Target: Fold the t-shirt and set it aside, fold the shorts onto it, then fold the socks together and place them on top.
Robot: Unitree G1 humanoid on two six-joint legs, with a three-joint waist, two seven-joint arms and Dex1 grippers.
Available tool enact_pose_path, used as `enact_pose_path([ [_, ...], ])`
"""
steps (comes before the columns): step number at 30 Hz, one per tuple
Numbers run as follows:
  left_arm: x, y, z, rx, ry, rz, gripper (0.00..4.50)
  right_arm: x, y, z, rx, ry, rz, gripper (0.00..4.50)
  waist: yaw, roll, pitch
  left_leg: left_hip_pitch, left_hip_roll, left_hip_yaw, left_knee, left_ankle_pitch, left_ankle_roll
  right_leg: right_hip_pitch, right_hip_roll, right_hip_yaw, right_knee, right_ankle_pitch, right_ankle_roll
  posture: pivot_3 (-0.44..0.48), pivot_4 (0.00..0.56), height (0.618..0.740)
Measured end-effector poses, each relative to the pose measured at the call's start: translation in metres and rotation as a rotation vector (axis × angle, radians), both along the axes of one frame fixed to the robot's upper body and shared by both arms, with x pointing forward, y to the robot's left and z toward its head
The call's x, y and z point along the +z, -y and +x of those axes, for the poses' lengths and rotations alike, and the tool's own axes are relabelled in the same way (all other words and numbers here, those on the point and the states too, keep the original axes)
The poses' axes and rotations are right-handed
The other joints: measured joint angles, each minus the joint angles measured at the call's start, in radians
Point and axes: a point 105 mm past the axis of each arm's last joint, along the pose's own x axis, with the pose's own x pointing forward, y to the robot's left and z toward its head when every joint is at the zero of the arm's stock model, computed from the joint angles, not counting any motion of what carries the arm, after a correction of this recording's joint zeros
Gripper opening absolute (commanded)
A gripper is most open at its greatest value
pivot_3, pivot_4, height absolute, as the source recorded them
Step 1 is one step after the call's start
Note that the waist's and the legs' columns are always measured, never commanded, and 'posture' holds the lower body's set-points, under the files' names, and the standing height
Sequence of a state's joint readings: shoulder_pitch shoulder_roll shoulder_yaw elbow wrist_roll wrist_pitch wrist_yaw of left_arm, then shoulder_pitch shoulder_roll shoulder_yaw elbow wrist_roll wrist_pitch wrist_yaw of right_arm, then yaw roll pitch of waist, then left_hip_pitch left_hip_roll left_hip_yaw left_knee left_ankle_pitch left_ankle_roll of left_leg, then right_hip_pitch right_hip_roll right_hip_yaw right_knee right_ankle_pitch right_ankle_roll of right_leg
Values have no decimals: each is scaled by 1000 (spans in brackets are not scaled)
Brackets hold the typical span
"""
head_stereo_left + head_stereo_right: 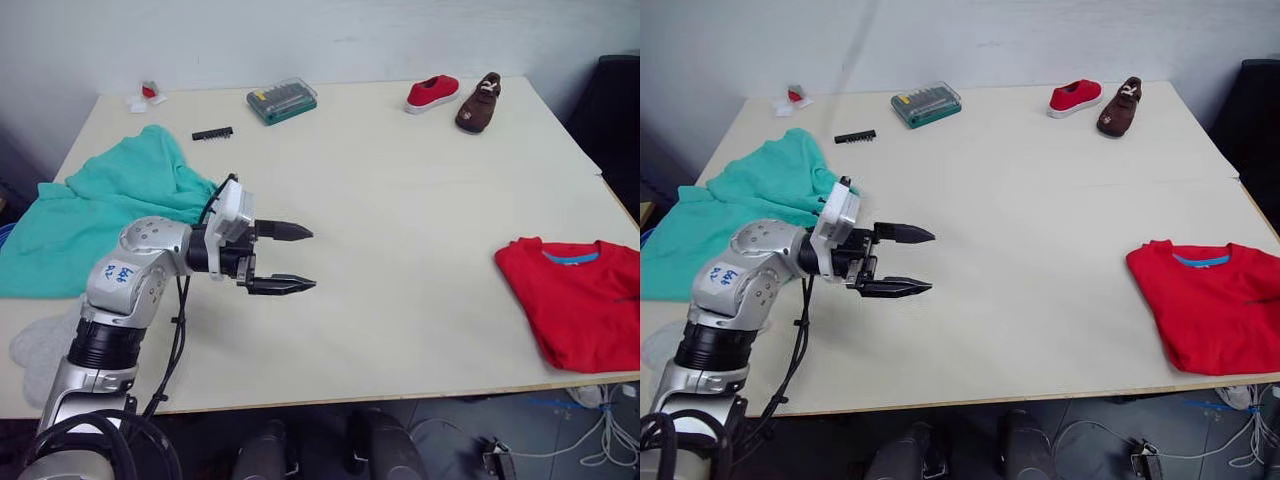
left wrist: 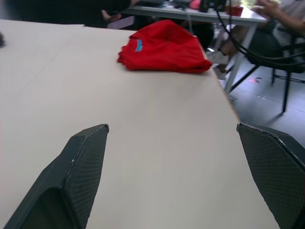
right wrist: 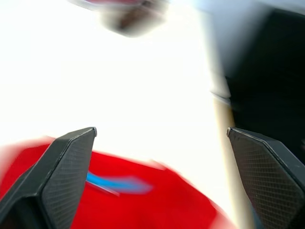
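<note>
T-shirt [image 1: 578, 308] lies folded at the table's [image 1: 400, 200] right front corner, its lower edge close to the front edge and its outer side running out past the right of the head views. Shorts [image 1: 95, 215] sit rumpled against the left edge, part of the fabric draping toward the rim, and the grey socks [image 1: 40, 345] lie just in front of them at the left front corner.

The left gripper [image 1: 285, 258] hangs over bare wood near the middle-left, fingers spread wide and empty, pointing away from the shorts. The right gripper [image 3: 157, 162] hovers above the red fabric, its fingers also spread with nothing between them.

Likely next is the shorts, and the risks sit there:
- Reaching back for them, the left arm could drag the socks or push them off the corner.
- A pinch on one loose layer could lift the shorts crooked.
- Laying them on the shirt could shove it over the front edge.

A screwdriver bit case [image 1: 282, 100], red shoe [image 1: 433, 92] and brown shoe [image 1: 479, 103] lie along the far edge, the two shoes close together.
</note>
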State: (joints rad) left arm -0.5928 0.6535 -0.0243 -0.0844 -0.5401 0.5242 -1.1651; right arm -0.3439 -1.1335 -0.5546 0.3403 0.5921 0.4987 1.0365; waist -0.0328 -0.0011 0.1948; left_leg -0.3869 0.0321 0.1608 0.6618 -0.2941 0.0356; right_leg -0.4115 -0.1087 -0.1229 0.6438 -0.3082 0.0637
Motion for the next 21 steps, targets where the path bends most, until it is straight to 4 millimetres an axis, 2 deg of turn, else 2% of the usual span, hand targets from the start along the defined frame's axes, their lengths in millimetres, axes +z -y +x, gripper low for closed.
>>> enact_pose_path([
  [3, -1, -10, 0, 64, 3, 1, 4500, 0, -84, -2, 303, 28, 37, 4473, 10, 0, 0, -1, 0, -1, 0, 0, 0, 0, 0, 0, 1, -1, -1, 0, 150, 740],
  [5, -1, -18, -2, 123, 11, 7, 4500, 1, -139, -11, 483, 37, 51, 4473, 19, -1, 1, -2, -1, -2, 1, 0, 1, 0, -1, 0, 0, -1, -1, 0, 150, 740],
  [7, -5, -26, -5, 168, 17, 26, 4500, 1, -177, -21, 620, 33, 61, 4473, 26, -2, 2, -2, -2, -2, 1, -1, 2, -1, -2, 0, -1, -1, -1, 0, 150, 740],
  [9, -11, -39, -8, 229, 20, 69, 4500, 1, -207, -35, 742, 26, 60, 4473, 32, -3, 2, -3, -2, -3, 1, -2, 3, -1, -3, -1, -2, -1, -1, 0, 150, 740],
  [11, -17, -58, -7, 323, 27, 121, 4500, -3, -226, -47, 832, 9, 32, 4473, 36, -3, 2, -4, -2, -3, 1, -4, 4, 0, -4, -2, -4, -1, -1, 0, 150, 740],
  [13, -22, -79, -4, 437, 42, 177, 4500, -10, -236, -56, 888, -15, 8, 4473, 35, -4, 2, -4, -2, -3, 1, -5, 5, 0, -4, -3, -6, 0, -1, 0, 150, 740],
  [18, -26, -124, -6, 636, 79, 281, 4500, -22, -240, -58, 890, -69, 16, 4473, 31, -5, 1, -4, -3, -3, 0, -7, 7, 0, -5, -4, -7, 0, 0, 0, 150, 740],
  [21, -34, -151, -4, 718, 115, 393, 4500, -22, -241, -58, 891, -76, 31, 4473, 30, -5, 1, -4, -2, -3, 0, -7, 6, 0, -5, -4, -7, 0, 0, 0, 150, 740],
])
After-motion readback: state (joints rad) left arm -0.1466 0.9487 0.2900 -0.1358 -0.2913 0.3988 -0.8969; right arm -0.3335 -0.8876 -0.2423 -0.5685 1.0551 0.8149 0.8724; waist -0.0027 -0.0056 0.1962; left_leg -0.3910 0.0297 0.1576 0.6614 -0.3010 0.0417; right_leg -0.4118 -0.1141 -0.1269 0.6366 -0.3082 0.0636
